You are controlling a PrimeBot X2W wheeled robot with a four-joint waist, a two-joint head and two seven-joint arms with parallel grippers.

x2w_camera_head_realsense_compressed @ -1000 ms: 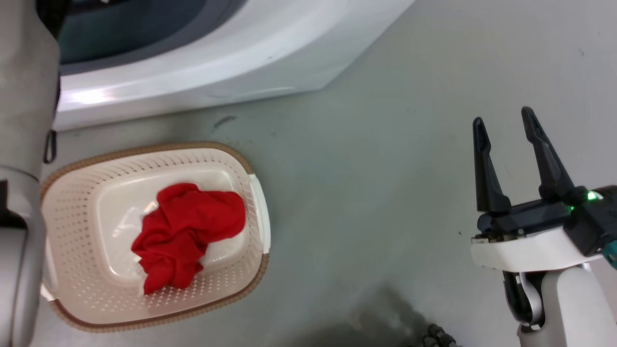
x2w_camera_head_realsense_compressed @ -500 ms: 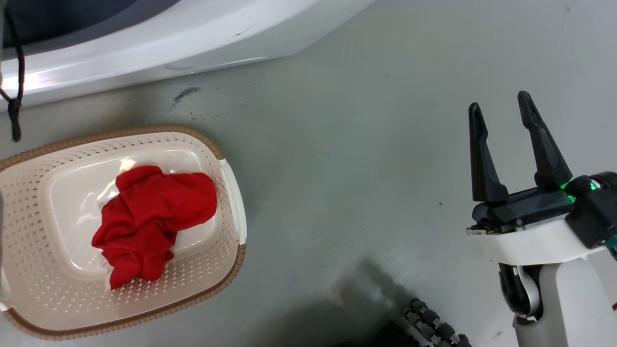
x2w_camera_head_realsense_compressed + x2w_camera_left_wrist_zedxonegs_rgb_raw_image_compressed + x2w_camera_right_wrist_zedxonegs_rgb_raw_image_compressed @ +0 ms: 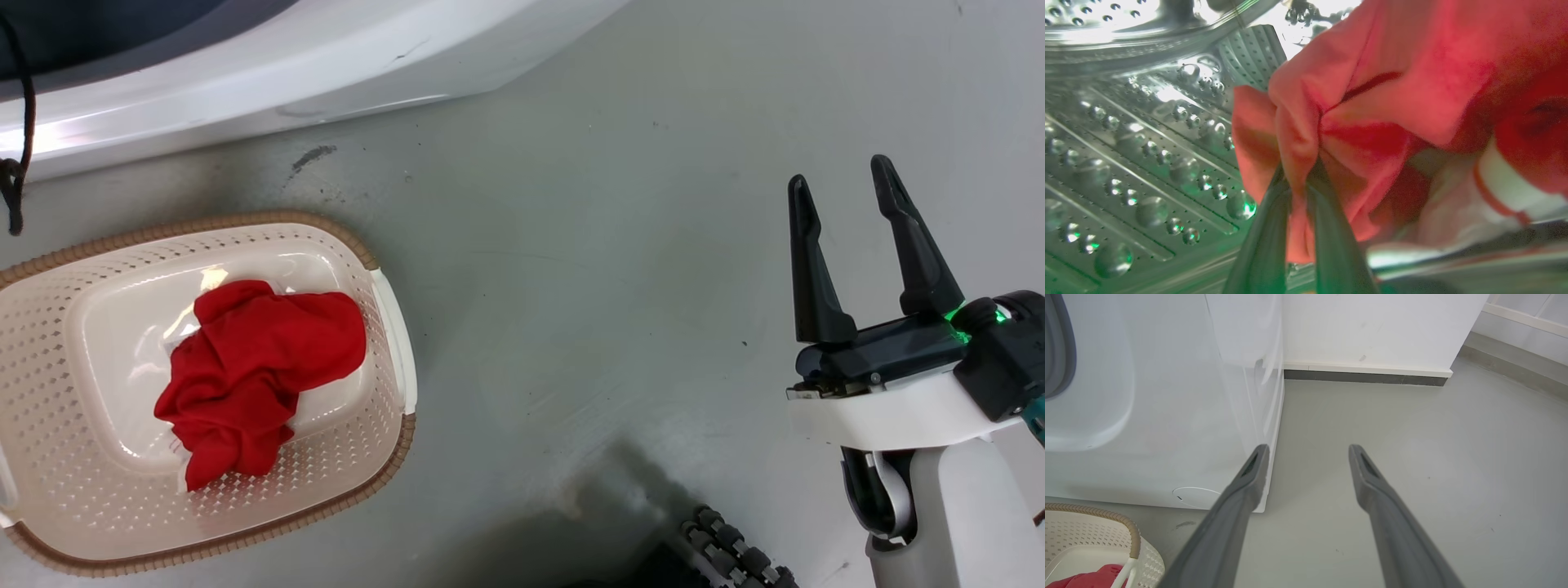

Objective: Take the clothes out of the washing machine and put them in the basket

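Deep in the washing machine drum [image 3: 1139, 155], pinching a bunched fold of red garment [image 3: 1392, 81] with the left end effector [image 3: 1300, 183]: soft, light, limp, probably best held there. Holding the right end effector [image 3: 839, 175] spread wide, empty.

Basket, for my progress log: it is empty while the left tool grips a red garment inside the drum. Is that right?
No. The basket is not empty: the head view shows a red garment lying in it. The rest stands: in the left wrist view the left tool is shut on a second red garment inside the steel drum.
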